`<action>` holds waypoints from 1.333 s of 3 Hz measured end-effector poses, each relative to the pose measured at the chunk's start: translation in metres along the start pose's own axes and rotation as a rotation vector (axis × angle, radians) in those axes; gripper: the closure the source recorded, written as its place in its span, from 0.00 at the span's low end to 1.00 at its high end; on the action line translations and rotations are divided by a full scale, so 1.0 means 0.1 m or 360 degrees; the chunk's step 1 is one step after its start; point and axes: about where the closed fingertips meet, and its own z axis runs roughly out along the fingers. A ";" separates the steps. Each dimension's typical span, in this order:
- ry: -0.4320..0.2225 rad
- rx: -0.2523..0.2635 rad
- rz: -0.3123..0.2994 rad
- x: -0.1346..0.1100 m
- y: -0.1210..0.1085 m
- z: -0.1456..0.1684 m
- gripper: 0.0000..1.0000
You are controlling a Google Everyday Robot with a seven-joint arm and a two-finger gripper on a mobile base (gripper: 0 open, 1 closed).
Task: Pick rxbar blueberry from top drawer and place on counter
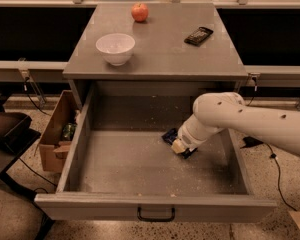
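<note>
The top drawer (155, 211) is pulled wide open, with a crumb-speckled grey floor and a dark handle on its front. The rxbar blueberry (169, 135), in a dark blue wrapper, lies on the drawer floor at the right of middle, partly hidden under my arm. My gripper (182, 149) reaches down into the drawer from the right and sits right on the bar's middle. The white arm covers it. The counter (160, 49) is the grey top above the drawer.
On the counter stand a white bowl (115, 48) at the left, a red apple (139, 12) at the back and a black wrapped bar (198, 35) at the right. A cardboard box (57, 134) sits on the floor left of the drawer.
</note>
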 end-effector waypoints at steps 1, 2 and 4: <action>-0.0099 -0.0041 0.0049 -0.01 -0.17 -0.58 1.00; -0.0181 -0.0148 0.0048 0.05 -0.47 -1.11 1.00; -0.0191 -0.0362 -0.0029 -0.09 -1.04 -2.00 1.00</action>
